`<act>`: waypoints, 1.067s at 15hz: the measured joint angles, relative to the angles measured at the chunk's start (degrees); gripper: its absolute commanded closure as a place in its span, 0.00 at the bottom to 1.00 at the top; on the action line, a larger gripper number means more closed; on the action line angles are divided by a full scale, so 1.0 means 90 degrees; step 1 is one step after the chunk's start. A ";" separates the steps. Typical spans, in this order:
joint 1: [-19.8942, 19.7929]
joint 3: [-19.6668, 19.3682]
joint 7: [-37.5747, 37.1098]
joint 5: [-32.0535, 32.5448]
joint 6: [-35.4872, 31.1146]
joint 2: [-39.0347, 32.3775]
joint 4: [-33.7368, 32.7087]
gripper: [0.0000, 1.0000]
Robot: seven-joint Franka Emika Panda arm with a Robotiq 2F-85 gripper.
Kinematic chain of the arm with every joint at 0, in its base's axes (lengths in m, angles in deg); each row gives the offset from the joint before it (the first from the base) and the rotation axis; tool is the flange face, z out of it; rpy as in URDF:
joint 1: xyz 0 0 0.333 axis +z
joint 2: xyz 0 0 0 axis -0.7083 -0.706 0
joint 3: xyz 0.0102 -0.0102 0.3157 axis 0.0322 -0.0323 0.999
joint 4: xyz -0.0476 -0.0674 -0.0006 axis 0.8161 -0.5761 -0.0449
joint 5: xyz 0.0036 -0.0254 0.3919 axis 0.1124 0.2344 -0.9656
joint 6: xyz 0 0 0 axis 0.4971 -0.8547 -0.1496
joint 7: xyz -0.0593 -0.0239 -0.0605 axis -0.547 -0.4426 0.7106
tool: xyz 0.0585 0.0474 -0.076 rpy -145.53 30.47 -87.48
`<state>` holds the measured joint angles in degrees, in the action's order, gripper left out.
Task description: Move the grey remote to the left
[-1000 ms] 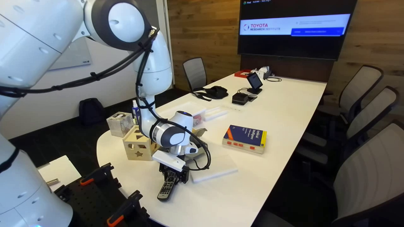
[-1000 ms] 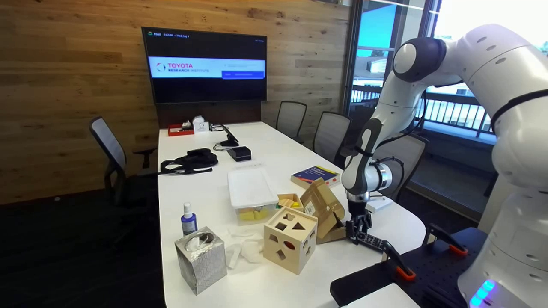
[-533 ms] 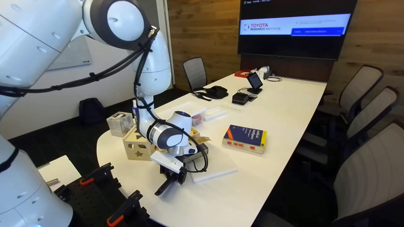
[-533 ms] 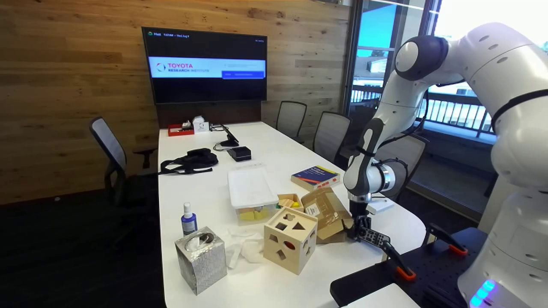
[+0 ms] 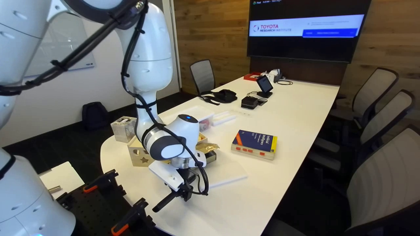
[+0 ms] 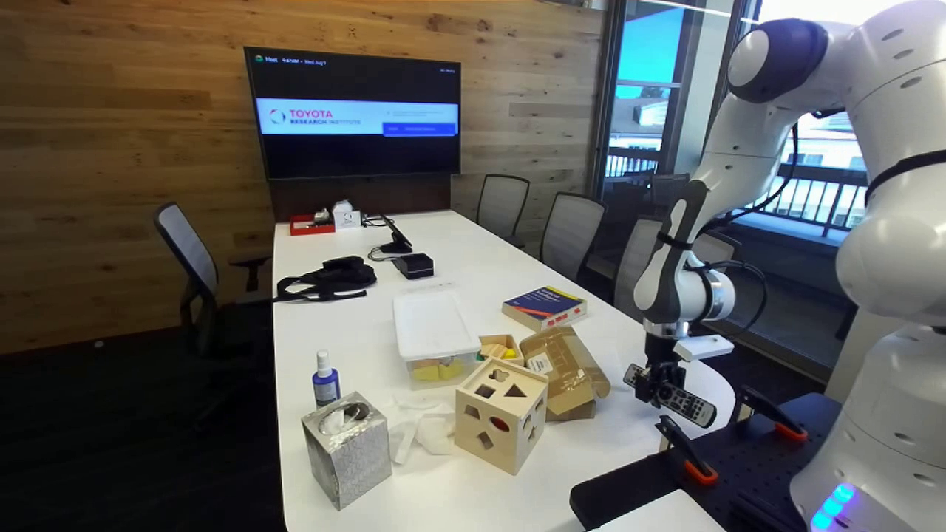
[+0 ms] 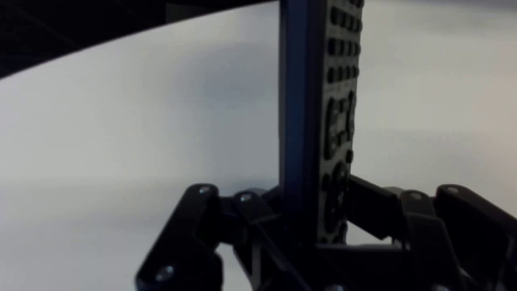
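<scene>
The grey remote, with a button-covered face and dark back, is gripped on edge by my gripper. It appears raised above the white table. In an exterior view only the dark back of the remote shows, pointing toward the table's near edge from the gripper. From the wrist, the remote stands lengthwise between the fingers, its buttons facing right. The finger on the right presses the button side; the other finger is partly hidden behind the remote.
An open cardboard box and a wooden shape-sorter cube stand beside the gripper. A thick blue book lies farther along the table. Clamps on the dark mount stick up near the table's edge. A tissue box stands at a corner.
The gripper has closed on the remote, which has turned onto its edge and been lifted. Arm and remote have shifted away from the cardboard box, whose flap has settled lower.
</scene>
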<state>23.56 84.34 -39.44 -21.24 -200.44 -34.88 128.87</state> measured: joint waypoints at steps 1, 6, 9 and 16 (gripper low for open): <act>-0.0143 0.0022 0.0030 0.0002 0.0000 0.0241 0.0205 0.96; 0.0127 0.0176 0.0276 0.0264 0.0268 0.1297 0.0691 0.96; 0.0780 0.0333 0.0376 0.0362 0.0867 0.1734 0.0649 0.96; 0.1878 0.0491 0.1221 0.0645 0.2148 0.2076 0.0364 0.96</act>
<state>40.46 88.77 -28.45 -15.44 -181.11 -16.19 132.14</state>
